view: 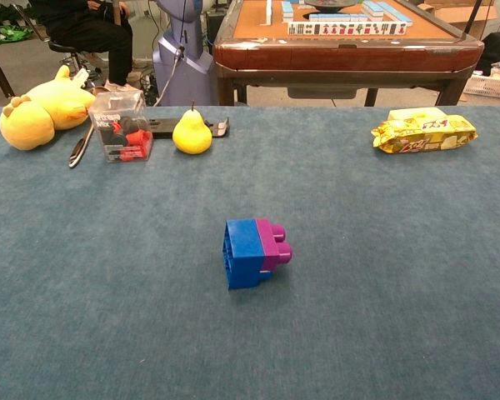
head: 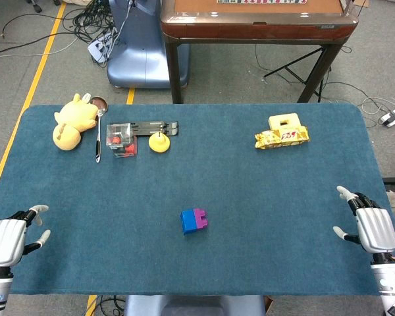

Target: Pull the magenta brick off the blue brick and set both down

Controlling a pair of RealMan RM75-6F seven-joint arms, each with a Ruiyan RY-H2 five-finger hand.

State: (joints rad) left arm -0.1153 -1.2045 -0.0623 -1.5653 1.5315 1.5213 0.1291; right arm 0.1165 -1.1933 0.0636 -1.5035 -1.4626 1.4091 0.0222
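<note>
Both robot hands, left robot hand [head: 10, 238] and right robot hand [head: 372, 227], empty, fingers apart. Joined magenta plastic brick [view: 274, 243] and blue plastic brick [view: 243, 252] lie between them; your one-sided tug may skid pair across desk [head: 250, 197].

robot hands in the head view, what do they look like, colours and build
Both are humanoid. The left robot hand has a silver-grey ridged back plate, dark joints and pale grey fingertips, on a white wrist cuff with a small blue mark. The right robot hand matches it, with a thin red wire along its grey wrist. The chest view shows neither.

bare cloth around joined bricks [head: 193, 220], clutter far
</note>
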